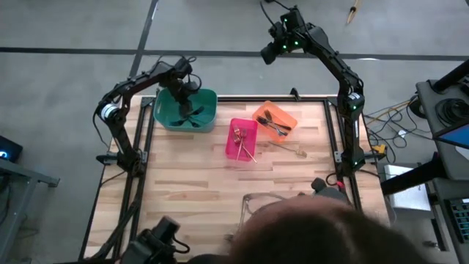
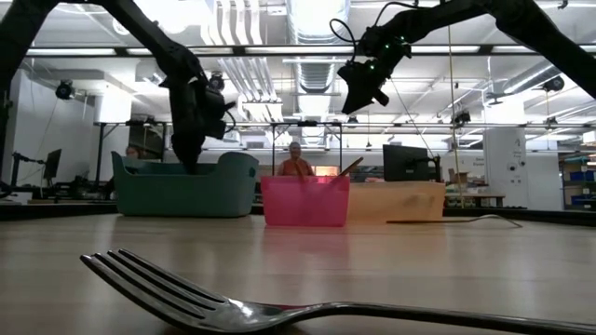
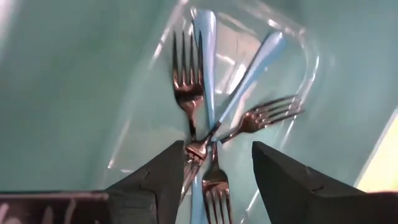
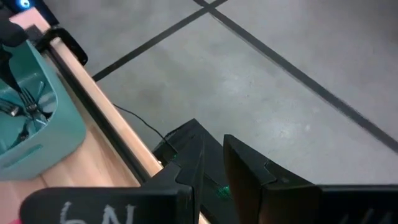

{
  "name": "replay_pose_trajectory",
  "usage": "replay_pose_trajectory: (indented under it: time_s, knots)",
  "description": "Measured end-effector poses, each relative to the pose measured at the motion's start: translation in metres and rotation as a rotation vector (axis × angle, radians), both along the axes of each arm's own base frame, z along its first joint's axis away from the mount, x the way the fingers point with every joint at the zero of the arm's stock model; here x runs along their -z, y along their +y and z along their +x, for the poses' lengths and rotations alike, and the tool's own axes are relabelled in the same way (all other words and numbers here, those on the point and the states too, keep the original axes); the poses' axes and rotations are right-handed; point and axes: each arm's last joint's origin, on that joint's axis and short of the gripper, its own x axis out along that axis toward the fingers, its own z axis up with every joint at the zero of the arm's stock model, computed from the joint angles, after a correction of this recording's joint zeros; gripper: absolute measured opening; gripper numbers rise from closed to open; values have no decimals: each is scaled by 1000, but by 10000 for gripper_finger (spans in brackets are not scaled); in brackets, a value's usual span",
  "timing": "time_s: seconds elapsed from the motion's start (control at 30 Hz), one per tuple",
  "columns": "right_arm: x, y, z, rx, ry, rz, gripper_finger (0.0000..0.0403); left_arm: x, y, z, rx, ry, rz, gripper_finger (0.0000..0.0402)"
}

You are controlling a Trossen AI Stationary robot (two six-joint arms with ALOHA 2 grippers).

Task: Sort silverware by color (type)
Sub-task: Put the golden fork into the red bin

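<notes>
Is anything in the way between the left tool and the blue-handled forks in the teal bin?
Nothing visible. The left tool hangs open inside the teal plastic bin, right over the crossed light-blue-handled forks, with only air between. Its fingers straddle the pile.

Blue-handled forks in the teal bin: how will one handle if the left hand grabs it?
Likely stiff and light: thin forks. Handles look glossy, so probably slippery. They lie crossed in the teal bin, so lifting one may drag the others. Left hand is open over them.
</notes>
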Motion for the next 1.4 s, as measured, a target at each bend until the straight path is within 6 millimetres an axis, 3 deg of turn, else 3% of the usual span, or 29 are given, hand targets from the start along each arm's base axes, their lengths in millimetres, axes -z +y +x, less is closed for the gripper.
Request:
replay_pose_trajectory:
  time_s: [0.2, 0.37, 0.53, 0.67, 0.87, 1.07, 1.23, 1.4]
  knots:
    - [-1, 5, -2, 70, -65, 128, 54, -32, 11, 8, -17, -89, 67, 168]
    - [-4, 20, 0, 0, -165, 359, 54, -64, 18, 15, -27, -220, 106, 165]
    - [-5, 50, 13, -39, -157, 556, 54, -89, 21, 21, -4, -375, 115, 155]
    - [-7, 88, 25, -63, -61, 685, 54, -97, 19, 21, -58, -388, 101, 145]
    - [-8, 154, 45, -149, 137, 830, 54, -118, -1, 16, -100, -423, 75, 128]
    - [-13, 203, 68, -218, 176, 848, 54, -146, -27, 9, -92, -477, 121, 123]
    - [-13, 229, 79, -227, 234, 805, 54, -158, -57, -2, -58, -532, 140, 123]
    - [-12, 239, 83, -293, 279, 710, 54, -163, -81, -15, -81, -598, 172, 123]
